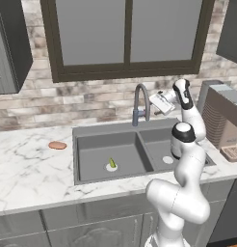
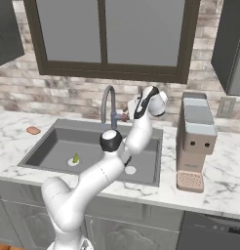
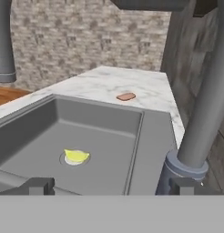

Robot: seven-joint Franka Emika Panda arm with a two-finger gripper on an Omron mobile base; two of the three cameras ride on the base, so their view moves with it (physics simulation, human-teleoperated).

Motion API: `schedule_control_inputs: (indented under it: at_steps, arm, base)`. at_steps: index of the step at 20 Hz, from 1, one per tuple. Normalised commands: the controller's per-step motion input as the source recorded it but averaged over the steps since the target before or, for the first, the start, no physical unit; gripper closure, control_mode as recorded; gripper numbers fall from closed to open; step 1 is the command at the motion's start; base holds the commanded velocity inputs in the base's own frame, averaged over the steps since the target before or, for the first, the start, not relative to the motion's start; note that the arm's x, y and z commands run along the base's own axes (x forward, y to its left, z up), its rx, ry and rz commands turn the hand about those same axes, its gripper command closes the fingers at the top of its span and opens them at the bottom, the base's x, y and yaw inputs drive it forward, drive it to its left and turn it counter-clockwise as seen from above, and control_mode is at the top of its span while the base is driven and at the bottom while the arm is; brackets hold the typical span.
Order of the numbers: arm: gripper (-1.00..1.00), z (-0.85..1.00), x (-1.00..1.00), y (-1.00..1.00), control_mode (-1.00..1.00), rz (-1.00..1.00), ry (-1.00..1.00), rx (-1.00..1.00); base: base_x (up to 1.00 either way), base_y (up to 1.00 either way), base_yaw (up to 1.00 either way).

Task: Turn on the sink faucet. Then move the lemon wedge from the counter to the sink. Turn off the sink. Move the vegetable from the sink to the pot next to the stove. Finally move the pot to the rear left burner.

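The pincer (image 3: 111,185) sits high beside the sink faucet (image 1: 141,103), with its two tips wide apart. In the hand view the faucet's thick pipe stands close on one side, right by one tip, so that side is blocked. The other side is open air above the sink (image 1: 91,170). The left bowl has lots of room, with just the lemon wedge (image 1: 111,163) lying on its drain. A wall splits the two bowls. On the surface (image 1: 29,169), a flat orange-brown oval (image 1: 57,145) lies left of the sink. A tall machine (image 2: 196,136) stands right of the sink. The brick wall (image 1: 38,101) closes the back.
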Motion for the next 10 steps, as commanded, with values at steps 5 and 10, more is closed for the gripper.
schedule_control_inputs:
  at_steps: [5, 10]
  arm:
    - [-1.00, 0.00, -0.18, -0.01, -1.00, -0.02, 0.00, 0.00]
    - [-1.00, 0.00, -0.23, -0.20, -1.00, -0.21, 0.00, 0.00]
  base:
    - [0.00, 0.00, 0.00]
    - [0.00, 0.00, 0.00]
